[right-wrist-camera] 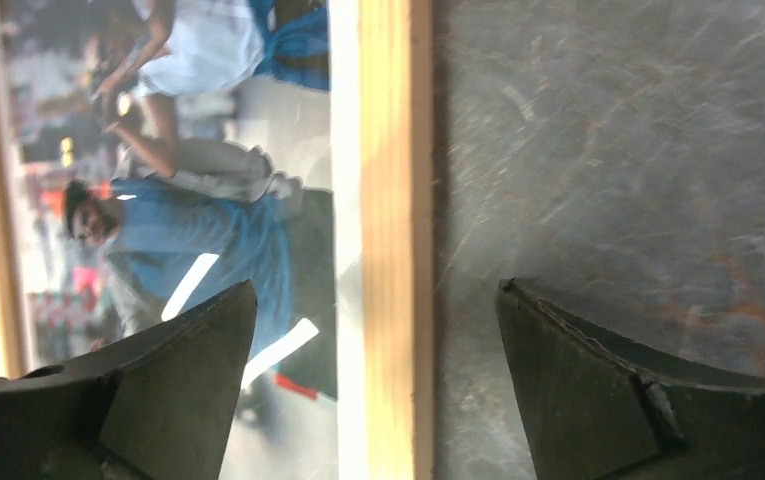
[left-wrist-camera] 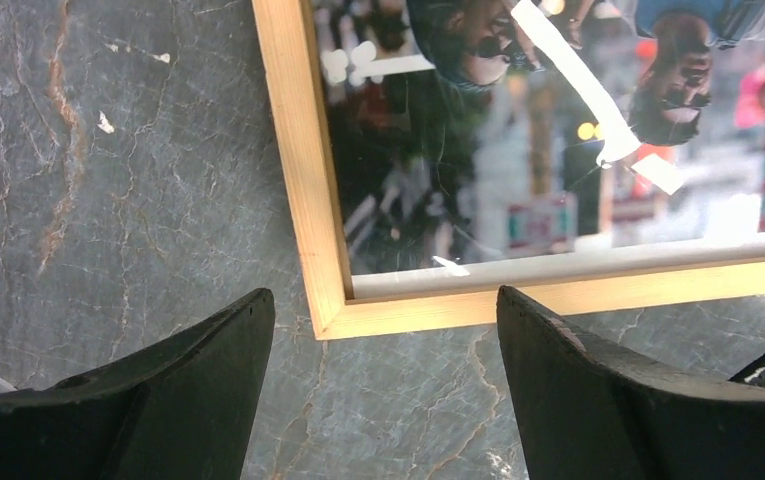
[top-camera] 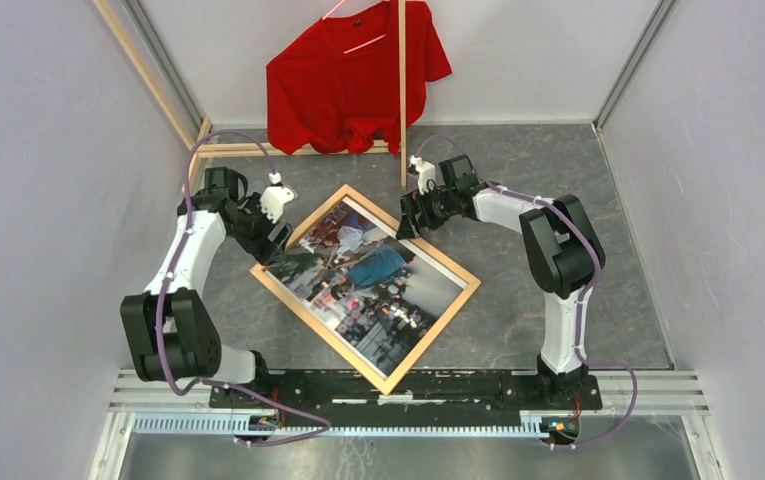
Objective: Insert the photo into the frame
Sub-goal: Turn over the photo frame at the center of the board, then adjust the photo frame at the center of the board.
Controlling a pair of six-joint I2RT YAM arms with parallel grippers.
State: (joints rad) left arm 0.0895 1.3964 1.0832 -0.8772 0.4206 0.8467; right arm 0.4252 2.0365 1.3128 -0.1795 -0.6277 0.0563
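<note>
Grey marble table (top-camera: 558, 180). The frame (top-camera: 433, 338) lies flat mid-table, rotated diamond-wise, near corner close to the arm bases. The photo (top-camera: 368, 275) sits inside it, picture side up, white border against the wood. Red shirt (top-camera: 348, 80) hangs at the far wall. Left gripper (left-wrist-camera: 383, 305): jaws apart, straddling the frame's left corner. Right gripper (right-wrist-camera: 378, 290): jaws apart, straddling the far-right strip, one finger over the photo and the other over the table.

Grey marbled stone-look table (top-camera: 558, 180), and flat in the middle, turned diagonally, lies a rectangular light-wood picture frame (top-camera: 319, 330) with a glossy colour photo (top-camera: 378, 270) inside. A red fabric T-shirt (top-camera: 338, 90) bunches at the far edge, a thin light-wood slat (top-camera: 238, 150) lying alongside.
</note>
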